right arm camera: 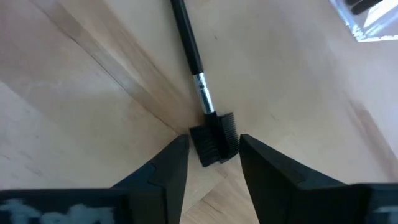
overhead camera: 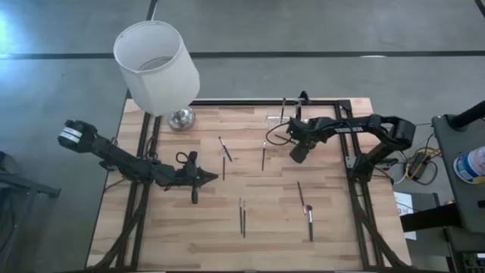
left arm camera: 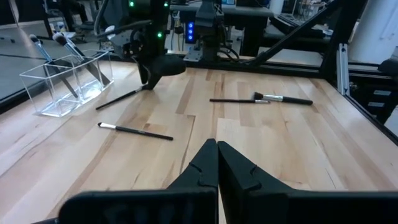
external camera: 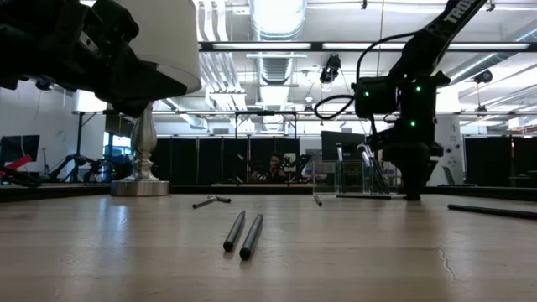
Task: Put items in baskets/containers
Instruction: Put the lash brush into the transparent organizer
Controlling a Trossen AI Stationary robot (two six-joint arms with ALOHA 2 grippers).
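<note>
Several thin dark brushes lie flat on the wooden table: three pairs and one alone (overhead camera: 305,208). The clear holder (overhead camera: 282,115) stands at the far edge with a few brushes upright in it (left arm camera: 68,81). My right gripper (right arm camera: 214,155) is open and points down, with the comb head (right arm camera: 217,140) of another brush (left arm camera: 121,98) between its fingers. My left gripper (left arm camera: 216,158) is shut and hovers above the table's left half (overhead camera: 206,178). My right gripper comes from above, pointing down, with its fingers (right arm camera: 171,165) on either side of the brush's comb head (right arm camera: 227,127). I cannot tell whether they touch it. The brush lies flat on the table, its handle (right arm camera: 185,37) stretching away from the fingers.
A lamp with a big white shade (overhead camera: 155,64) and a metal foot (overhead camera: 180,117) stands at the far left corner. Black frame rails (overhead camera: 356,189) run along the table's edges. Bare wood (overhead camera: 197,235) lies near the front edge.
</note>
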